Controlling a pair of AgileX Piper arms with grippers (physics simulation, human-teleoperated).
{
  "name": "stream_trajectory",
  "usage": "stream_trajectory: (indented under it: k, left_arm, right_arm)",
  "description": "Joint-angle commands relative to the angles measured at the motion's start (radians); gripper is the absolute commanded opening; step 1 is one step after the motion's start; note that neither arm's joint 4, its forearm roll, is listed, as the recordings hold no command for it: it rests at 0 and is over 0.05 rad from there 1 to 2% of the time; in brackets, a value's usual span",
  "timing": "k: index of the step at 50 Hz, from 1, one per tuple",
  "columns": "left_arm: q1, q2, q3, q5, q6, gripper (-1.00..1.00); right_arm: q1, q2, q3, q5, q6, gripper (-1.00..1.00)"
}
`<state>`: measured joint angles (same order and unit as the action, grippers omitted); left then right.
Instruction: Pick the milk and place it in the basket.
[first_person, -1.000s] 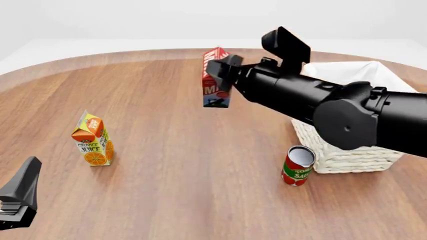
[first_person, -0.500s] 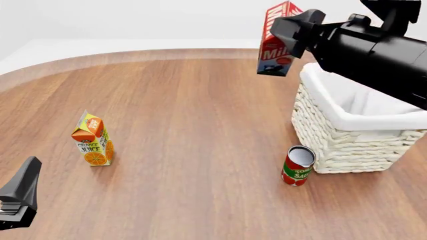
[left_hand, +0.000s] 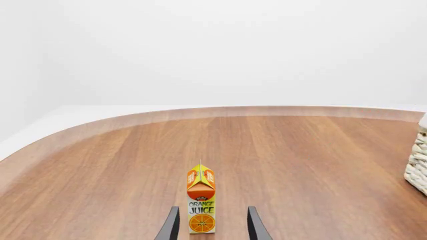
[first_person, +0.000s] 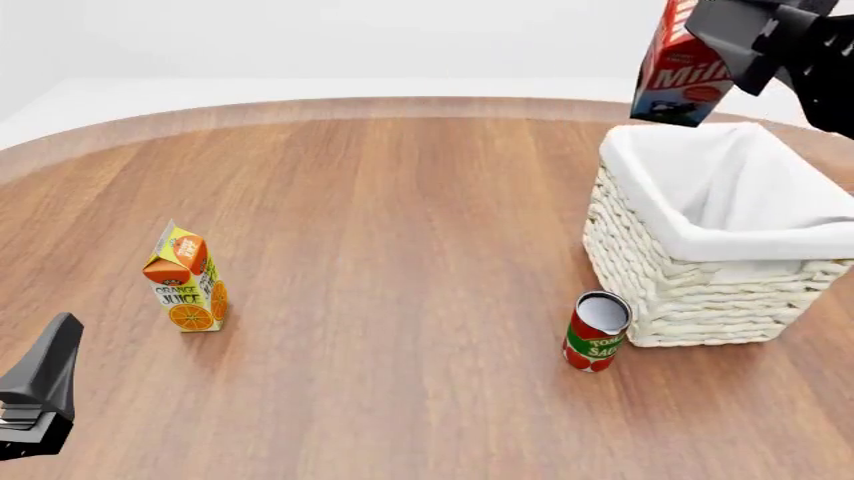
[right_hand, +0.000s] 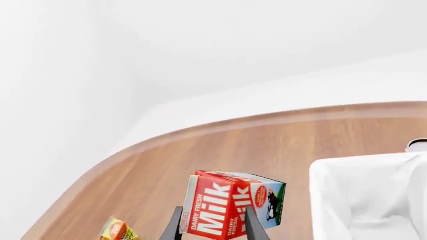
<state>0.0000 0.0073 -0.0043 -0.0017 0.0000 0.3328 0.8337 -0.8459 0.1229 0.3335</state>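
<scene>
The milk (first_person: 681, 75), a red-topped carton with a blue and white lower part, hangs tilted in the air in my right gripper (first_person: 711, 48), which is shut on it at the top right of the front view. It is above the far-left edge of the cream wicker basket (first_person: 681, 295). In the right wrist view the milk (right_hand: 230, 205) sits between the two fingers, with the basket's white lining (right_hand: 360, 200) beside it. My left gripper (first_person: 38, 395) is open and empty, low at the near left.
An orange juice carton (first_person: 184, 280) stands on the wooden table at the left; it also shows in the left wrist view (left_hand: 201, 205), ahead of the open fingers. A tomato sauce can (first_person: 595, 332) stands against the basket's near-left corner.
My right arm has lifted the milk and carried it to the right, from over the table's middle to above the basket's far-left edge. The left arm has not moved.
</scene>
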Motion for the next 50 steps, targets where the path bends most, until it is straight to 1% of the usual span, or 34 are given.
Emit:
stream_trajectory:
  k: [1, 7, 8, 11, 18, 22, 25, 28, 30, 38, 41, 46, 50]
  left_arm:
    - [0.0, 0.0, 0.0, 0.0, 0.0, 1.0]
    - [0.0, 0.0, 0.0, 0.0, 0.0, 1.0]
    - [0.0, 0.0, 0.0, 0.0, 0.0, 1.0]
    - [0.0, 0.0, 0.0, 0.0, 0.0, 1.0]
    - [0.0, 0.0, 0.0, 0.0, 0.0, 1.0]
    - [0.0, 0.0, 0.0, 0.0, 0.0, 1.0]
    - [0.0, 0.0, 0.0, 0.0, 0.0, 1.0]
    - [0.0, 0.0, 0.0, 0.0, 0.0, 1.0]
    - [0.0, 0.0, 0.0, 0.0, 0.0, 1.0]
    - [0.0, 0.0, 0.0, 0.0, 0.0, 1.0]
    - [0.0, 0.0, 0.0, 0.0, 0.0, 1.0]
    - [0.0, 0.0, 0.0, 0.0, 0.0, 1.0]
    - [0.0, 0.0, 0.0, 0.0, 0.0, 1.0]
  right_arm:
    - [-0.076, -0.062, 0.012, 0.007, 0.002, -1.0]
    - [-0.11, -0.042, 0.028, -0.022, 0.006, -1.0]
    - [-0.118, -0.038, 0.027, -0.022, -0.002, -1.0]
    - [-0.133, -0.033, 0.035, -0.032, 0.006, -1.0]
    - [-0.16, -0.001, 0.044, -0.058, -0.004, -1.0]
    - [-0.176, 0.024, 0.034, -0.063, -0.003, -1.0]
    - [-0.173, 0.046, 0.017, -0.064, -0.009, -1.0]
    - [-0.162, 0.075, -0.005, -0.061, -0.01, -1.0]
    - [-0.162, 0.095, -0.019, -0.057, -0.021, -1.0]
    - [-0.188, 0.161, -0.091, -0.024, -0.046, -1.0]
    - [-0.203, 0.179, -0.102, -0.018, -0.042, -1.0]
    - [-0.225, 0.193, -0.114, 0.001, -0.059, -1.0]
    - [-0.241, 0.197, -0.111, 0.011, -0.048, -1.0]
